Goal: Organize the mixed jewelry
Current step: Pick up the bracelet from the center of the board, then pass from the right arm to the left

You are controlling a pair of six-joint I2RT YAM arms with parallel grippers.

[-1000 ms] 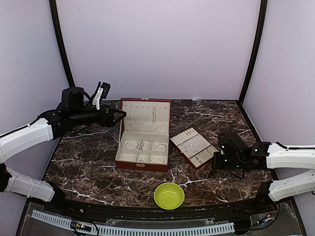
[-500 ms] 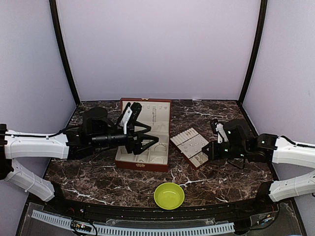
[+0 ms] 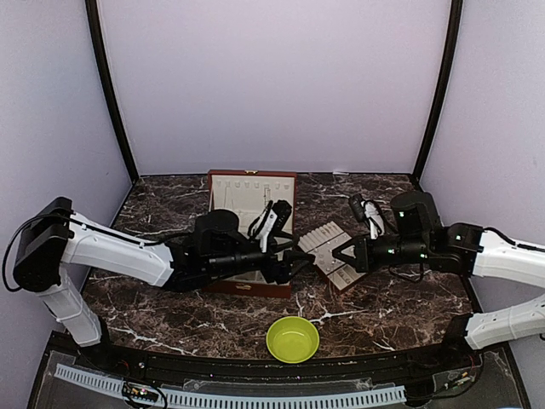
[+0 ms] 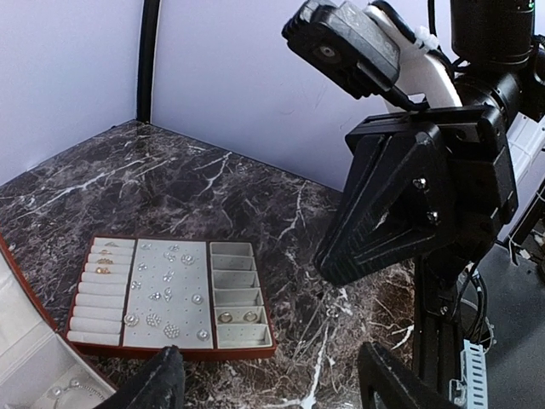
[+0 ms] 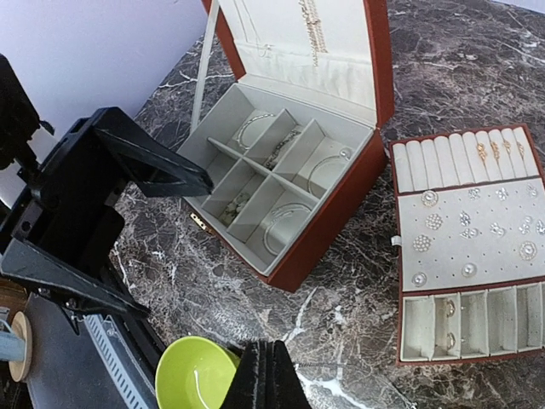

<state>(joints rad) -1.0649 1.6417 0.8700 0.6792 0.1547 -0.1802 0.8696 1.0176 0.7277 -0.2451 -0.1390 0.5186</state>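
While the left claw is hanging spread and empty between the box and the tray, the step in hand is looking like a handover from the right claw. To do it well, I am judging that the claw should be narrowing only once it reaches the piece, coming in level. It should be pinching the piece firmly before the right claw lets go, since such a tiny thing is likely to be springing or sliding away.

The box is standing open with its lid upright, red-brown and smooth outside, cream and soft-looking inside, split by thin walls into compartments. The hoops are lying flat in those compartments, thin, silvery-white and round.

Nearer the arms, the bowl is sitting on the tabletop, lime green, glossy and round. A pale thin strand seems to be lying in it, though I cannot tell what it is. The tabletop is showing dark marble with white veins.

Just right of the box, the tray is lying flat, brown-edged, with cream padded rolls, a flat middle panel and a row of small cells. The beads are sitting on that panel, tiny and pale, and a few rings are sitting tucked into the rolls.

The right claw is hovering near the tray's edge, pressed together and seemingly gripping a tiny piece at its tips, so the left claw's path should be meeting it.
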